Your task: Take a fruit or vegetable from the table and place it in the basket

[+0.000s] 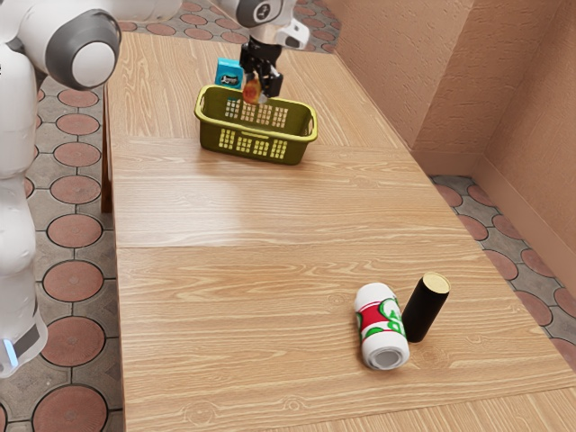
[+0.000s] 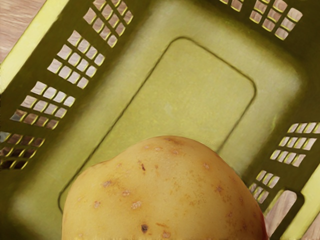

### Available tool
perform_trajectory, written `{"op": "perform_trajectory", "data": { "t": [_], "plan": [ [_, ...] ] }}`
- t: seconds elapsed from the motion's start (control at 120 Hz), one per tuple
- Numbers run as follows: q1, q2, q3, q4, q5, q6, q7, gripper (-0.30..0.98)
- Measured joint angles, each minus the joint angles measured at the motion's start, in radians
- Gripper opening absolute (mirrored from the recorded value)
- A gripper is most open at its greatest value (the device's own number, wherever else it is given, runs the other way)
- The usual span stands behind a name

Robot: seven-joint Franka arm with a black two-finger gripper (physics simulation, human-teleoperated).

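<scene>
The pincer has the potato gripped over the basket, and if it lets go too near one side, I reckon the potato could clip the rim and tumble onto the counter.

One basket, potato, can, cylinder, box

Bright scene; 1 pale glare patch whitens the table.
</scene>
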State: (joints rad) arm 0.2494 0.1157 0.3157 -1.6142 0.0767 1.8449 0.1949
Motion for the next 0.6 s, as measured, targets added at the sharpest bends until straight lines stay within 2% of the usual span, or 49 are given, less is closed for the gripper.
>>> {"op": "perform_trajectory", "data": {
  "t": [0.283, 0.417, 0.558, 0.6],
  "plan": [
    [0.055, 0.049, 0.000, 0.002, -0.028, 0.000, 0.097, 0.34],
    [0.061, 0.054, 0.000, 0.003, -0.053, -0.001, 0.143, 0.55],
    [0.052, 0.046, -0.005, 0.012, -0.062, -0.003, 0.183, 0.64],
    [0.014, 0.008, -0.016, 0.000, -0.062, -0.013, 0.188, 0.65]
  ]
}}
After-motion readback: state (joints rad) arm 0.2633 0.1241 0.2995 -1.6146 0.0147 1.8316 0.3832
